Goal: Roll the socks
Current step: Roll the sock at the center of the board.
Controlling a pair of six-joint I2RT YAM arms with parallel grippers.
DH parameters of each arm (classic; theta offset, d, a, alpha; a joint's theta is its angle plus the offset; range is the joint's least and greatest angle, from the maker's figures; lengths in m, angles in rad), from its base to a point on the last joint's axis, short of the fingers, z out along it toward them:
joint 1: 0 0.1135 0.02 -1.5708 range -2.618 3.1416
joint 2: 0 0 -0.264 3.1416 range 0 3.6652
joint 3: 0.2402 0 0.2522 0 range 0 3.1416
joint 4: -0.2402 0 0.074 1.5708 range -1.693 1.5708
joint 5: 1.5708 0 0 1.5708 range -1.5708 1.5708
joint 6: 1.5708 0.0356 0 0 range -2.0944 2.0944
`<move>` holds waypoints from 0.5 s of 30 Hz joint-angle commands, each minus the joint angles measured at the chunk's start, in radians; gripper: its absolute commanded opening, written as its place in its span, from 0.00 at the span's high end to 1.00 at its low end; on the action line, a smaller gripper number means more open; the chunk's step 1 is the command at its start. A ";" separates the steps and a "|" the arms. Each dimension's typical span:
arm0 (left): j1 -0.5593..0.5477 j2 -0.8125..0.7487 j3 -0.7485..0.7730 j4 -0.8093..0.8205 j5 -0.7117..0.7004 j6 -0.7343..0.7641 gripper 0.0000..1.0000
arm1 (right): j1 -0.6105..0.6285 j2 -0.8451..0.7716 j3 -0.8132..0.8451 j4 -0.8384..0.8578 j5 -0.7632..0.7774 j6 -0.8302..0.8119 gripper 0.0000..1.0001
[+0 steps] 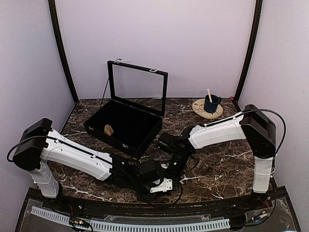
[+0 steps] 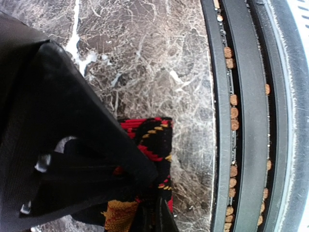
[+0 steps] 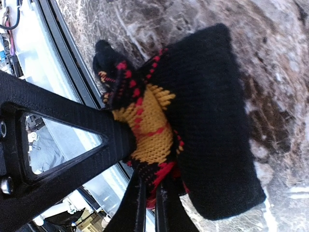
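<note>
Socks [image 3: 207, 111] lie bunched on the marbled bench [image 2: 145, 58] close to its near edge. In the top view that is the lower centre, where we see both arms meeting over them. We find the right gripper [image 3: 150, 203] pinched together on a red-and-black fold, a yellow diamond showing just beside it. The left gripper [image 2: 155, 215] is likewise closed onto the fabric, at the bottom of its wrist view.

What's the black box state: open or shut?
Open. The black box's lid stands upright at its far edge, and the dark interior shows, with a small tan object inside.
</note>
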 commanded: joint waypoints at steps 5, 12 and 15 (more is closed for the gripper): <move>0.096 0.014 0.007 -0.175 0.132 -0.079 1.00 | -0.019 0.002 -0.004 -0.008 0.001 -0.018 0.87; 0.144 0.007 0.010 -0.187 0.154 -0.116 1.00 | -0.034 -0.012 -0.015 -0.001 0.002 -0.018 0.81; 0.155 0.021 0.020 -0.196 0.175 -0.128 1.00 | -0.037 -0.015 -0.012 -0.002 0.015 -0.021 0.79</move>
